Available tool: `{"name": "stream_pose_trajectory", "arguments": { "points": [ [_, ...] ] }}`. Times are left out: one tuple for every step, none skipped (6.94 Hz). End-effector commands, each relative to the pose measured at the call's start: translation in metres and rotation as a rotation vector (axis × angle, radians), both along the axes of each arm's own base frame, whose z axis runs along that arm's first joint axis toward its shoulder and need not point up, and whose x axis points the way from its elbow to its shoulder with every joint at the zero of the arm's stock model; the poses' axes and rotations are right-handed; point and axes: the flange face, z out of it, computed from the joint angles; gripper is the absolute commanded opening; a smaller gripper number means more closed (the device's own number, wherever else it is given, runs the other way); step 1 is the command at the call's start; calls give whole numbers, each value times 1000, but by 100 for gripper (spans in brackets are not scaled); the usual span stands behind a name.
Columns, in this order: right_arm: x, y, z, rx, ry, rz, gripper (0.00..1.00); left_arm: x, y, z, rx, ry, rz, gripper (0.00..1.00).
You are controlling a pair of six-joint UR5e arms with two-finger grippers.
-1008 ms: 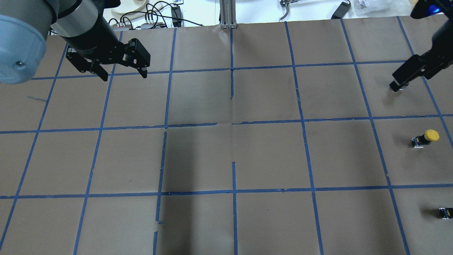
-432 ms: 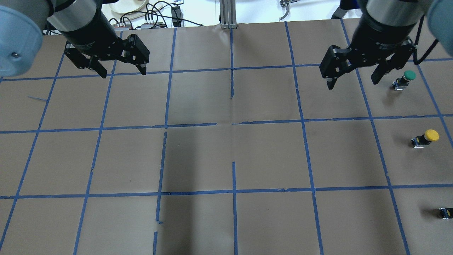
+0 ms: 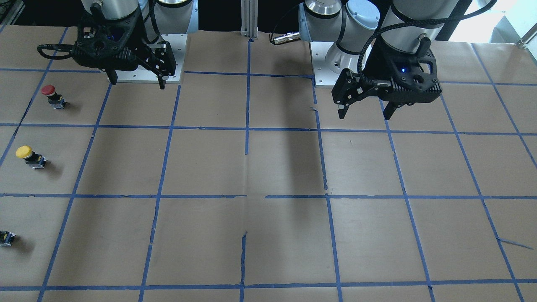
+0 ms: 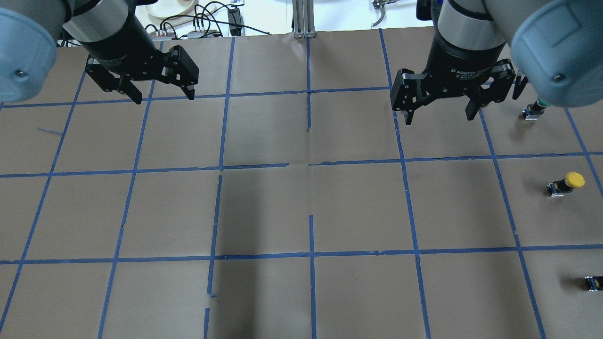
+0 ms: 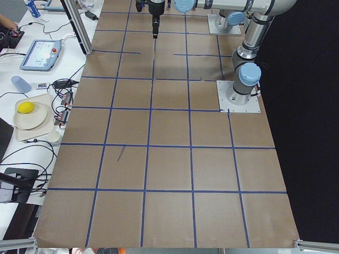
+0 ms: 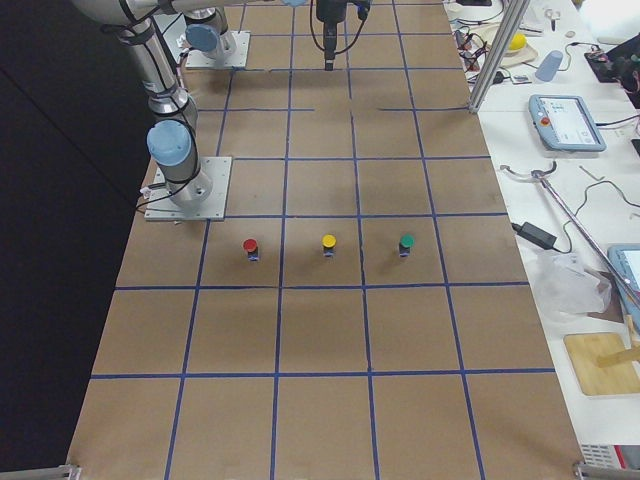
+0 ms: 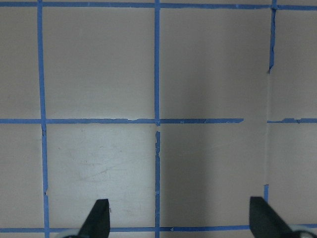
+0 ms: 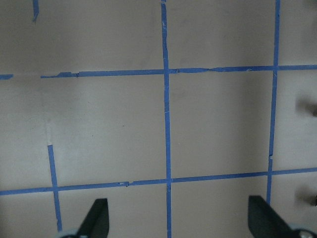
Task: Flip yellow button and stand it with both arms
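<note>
The yellow button (image 4: 567, 182) sits on the brown paper near the table's right edge, cap up as far as I can tell; it also shows in the front view (image 3: 29, 156) and the right side view (image 6: 328, 245). My right gripper (image 4: 440, 117) is open and empty, hanging above the table well to the left of and beyond the button; it also shows in the front view (image 3: 137, 83). My left gripper (image 4: 165, 98) is open and empty at the far left; it also shows in the front view (image 3: 364, 115). Both wrist views show only taped paper between open fingers.
A red button (image 3: 50, 94) stands on the robot's side of the yellow one. A green button (image 4: 533, 112) stands beyond it, partly hidden by my right arm. The red button is at the right edge of the top view, its cap out of view. Blue tape squares cover the table (image 4: 311, 207).
My right arm has swung in from the far right edge and moved left over the table, its open gripper now pointing down. The left gripper has barely moved. The buttons have not moved.
</note>
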Motion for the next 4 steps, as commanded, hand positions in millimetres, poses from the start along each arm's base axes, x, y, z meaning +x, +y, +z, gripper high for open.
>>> {"name": "stream_pose_trajectory", "arguments": {
  "points": [
    [3, -3, 4, -41, -7, 2, 100, 0, 1, -1, 1, 0, 0, 100],
    [2, -3, 5, -43, -5, 3, 100, 0, 0, -1, 4, -2, 0, 100],
    [2, -4, 5, -43, -7, 3, 100, 0, 1, -2, 17, -2, 2, 100],
    [4, -4, 4, -38, -31, 2, 100, -3, 2, -2, 18, 3, 20, 100]
  ]
}}
